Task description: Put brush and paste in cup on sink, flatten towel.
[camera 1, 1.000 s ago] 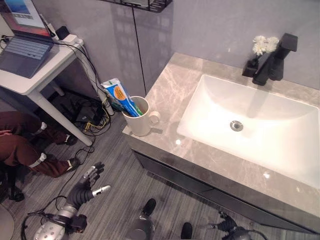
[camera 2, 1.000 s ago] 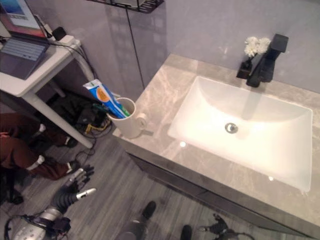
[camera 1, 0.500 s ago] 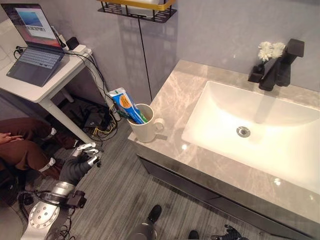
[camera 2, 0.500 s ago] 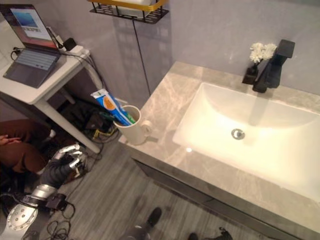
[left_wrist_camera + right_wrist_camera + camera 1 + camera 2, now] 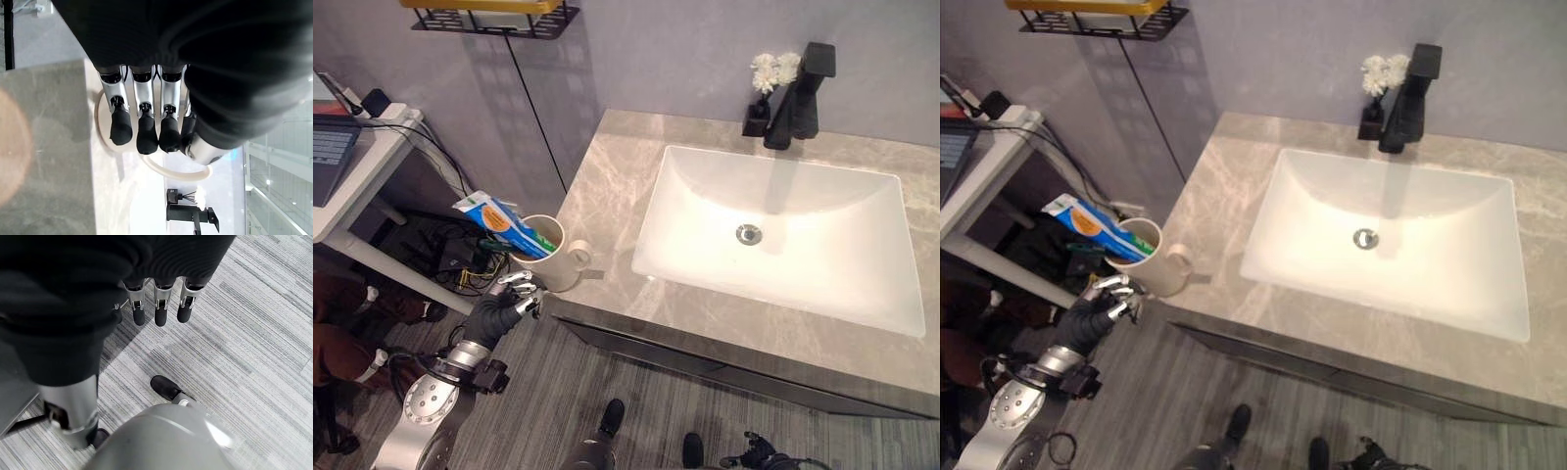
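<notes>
A cream cup [image 5: 551,257] stands on the left front corner of the grey marble counter [image 5: 607,196]. A blue, white and orange paste box [image 5: 492,216] leans out of the cup to the left, with a green-tipped item [image 5: 544,242] beside it. My left hand [image 5: 502,304] is just below and left of the cup, at the counter's edge, with its fingers [image 5: 139,129] curled on nothing. I cannot tell whether it touches the cup. The cup's rim [image 5: 168,172] shows past them. My right hand [image 5: 156,308] hangs over the grey plank floor, fingers relaxed.
The white basin [image 5: 773,225] fills the counter's middle, with a black tap [image 5: 803,93] and white flowers [image 5: 775,69] behind it. A black wall shelf [image 5: 494,18] holds something yellow. A white desk [image 5: 347,171] and a seated person's legs [image 5: 337,338] are at left.
The camera has swung, shifting the whole scene. My left hand has risen from around counter height to the cup's side, and its spread fingers have curled.
</notes>
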